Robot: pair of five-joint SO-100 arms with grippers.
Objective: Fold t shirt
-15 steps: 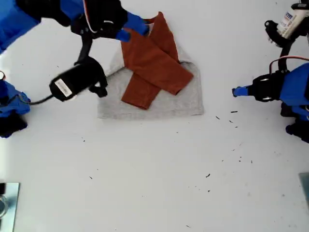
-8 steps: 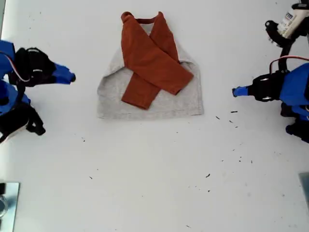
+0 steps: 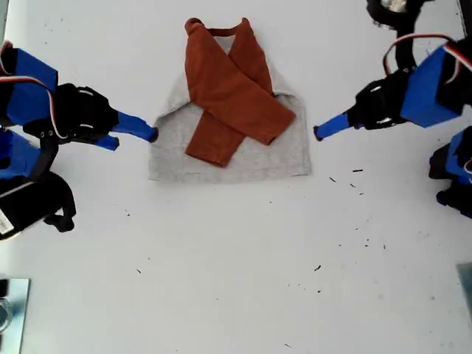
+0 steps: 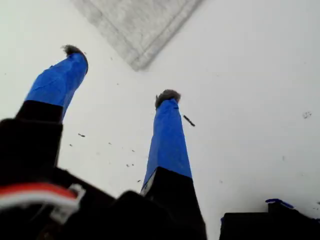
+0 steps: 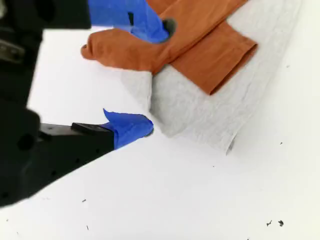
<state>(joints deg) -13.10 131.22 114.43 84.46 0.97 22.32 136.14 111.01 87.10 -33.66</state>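
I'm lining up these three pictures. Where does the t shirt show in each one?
Exterior view: the t shirt lies upper centre, sleeves crossed, between the two arms.
First wrist view: only a grey corner shows, beyond my first gripper, fingers open.
Second wrist view: grey body and orange sleeves fill the upper part, my second gripper open at its edge.
Shared landmark: the grey bottom hem.

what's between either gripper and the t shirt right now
Nothing visible. My first gripper hangs open over bare table just short of a corner of the t shirt; my second gripper is open at its side edge.
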